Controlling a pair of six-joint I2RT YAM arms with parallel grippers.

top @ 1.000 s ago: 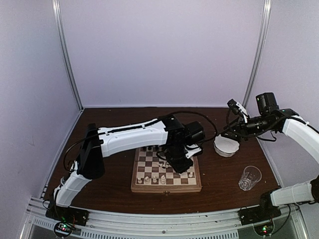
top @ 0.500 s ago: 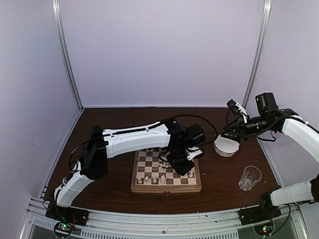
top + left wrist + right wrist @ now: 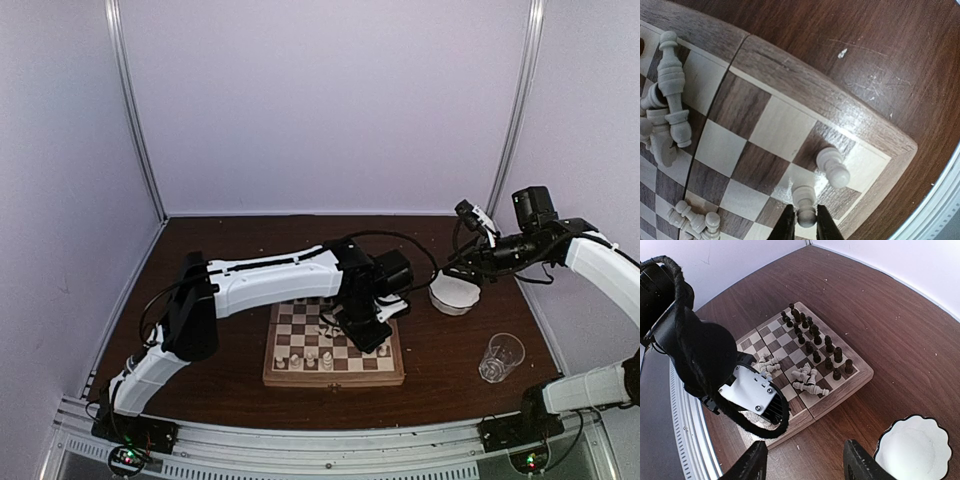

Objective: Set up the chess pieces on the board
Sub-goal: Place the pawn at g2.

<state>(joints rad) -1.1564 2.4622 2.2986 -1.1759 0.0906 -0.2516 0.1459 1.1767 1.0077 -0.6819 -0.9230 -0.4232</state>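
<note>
While off the board (image 3: 335, 378) (rightward), scalloped bowl (image 3: 441, 302) and glass (image 3: 501, 356); toppled pieces (image 3: 809, 377) mid-board.

Bench (image 3: 230, 235): dark brown wood, fills lower half of top view. Fine pale scratches (image 3: 880, 85) at upper right of left wrist view. Walls (image 3: 330, 100): plain, pale lilac-white, on three sides. Slim metal posts (image 3: 135, 110) in both back corners. Ribbed aluminium rail (image 3: 330, 445) along bottom edge. Light soft, even.
</note>
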